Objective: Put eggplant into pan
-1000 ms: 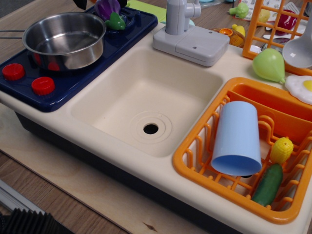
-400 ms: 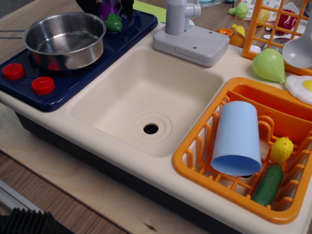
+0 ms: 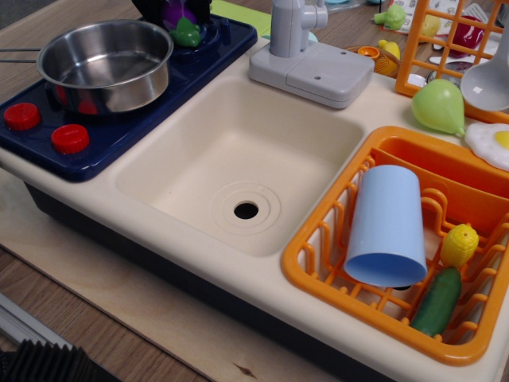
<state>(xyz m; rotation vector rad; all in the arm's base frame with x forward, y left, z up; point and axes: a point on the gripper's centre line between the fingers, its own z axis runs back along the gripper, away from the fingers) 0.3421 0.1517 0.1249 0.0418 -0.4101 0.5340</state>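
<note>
On the near left of the toy stove [image 3: 119, 131] sat the steel pan [image 3: 105, 64], empty, its thin handle pointing left. Just beyond its far rim, at the top edge of view, the purple eggplant [image 3: 176, 16] lay between the two dark fingers of the pincer [image 3: 175, 9], green cap toward the sink [image 3: 238, 159]. Pincer appeared pinched on the eggplant.
</note>
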